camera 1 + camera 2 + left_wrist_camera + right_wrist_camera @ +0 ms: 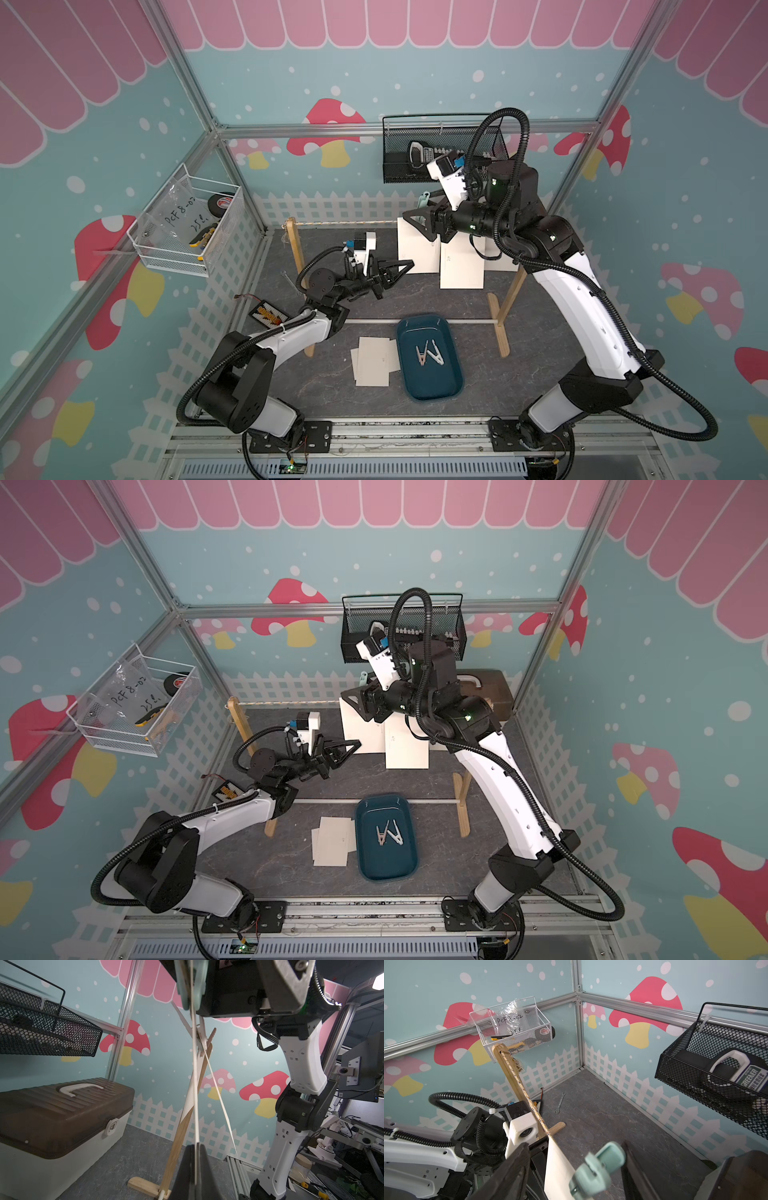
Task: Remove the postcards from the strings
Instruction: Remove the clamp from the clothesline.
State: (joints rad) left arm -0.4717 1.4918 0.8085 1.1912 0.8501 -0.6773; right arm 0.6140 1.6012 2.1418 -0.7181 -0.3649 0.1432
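Note:
The tan string (345, 223) (519, 1082) runs between two wooden posts. Three cream postcards hang from it. The leftmost postcard (415, 253) (361, 729) (558, 1167) is held by a mint clothespin (424, 199) (596, 1169). My left gripper (409, 266) (195, 1147) is shut on this card's lower corner. My right gripper (419, 210) (575, 1146) is open at the string, with the mint clothespin and the card's top edge between its fingers. Two more cards (461, 270) hang to the right, partly hidden by my right arm. Loose postcards (372, 361) lie stacked on the mat.
A dark blue tray (449, 374) beside the stack holds clothespins (428, 353). A brown-lidded box (478, 688) stands at the back right. A black mesh basket (415, 166) and a white wire basket (187, 224) hang on the walls. A wrench (560, 1103) lies behind the left post (297, 257).

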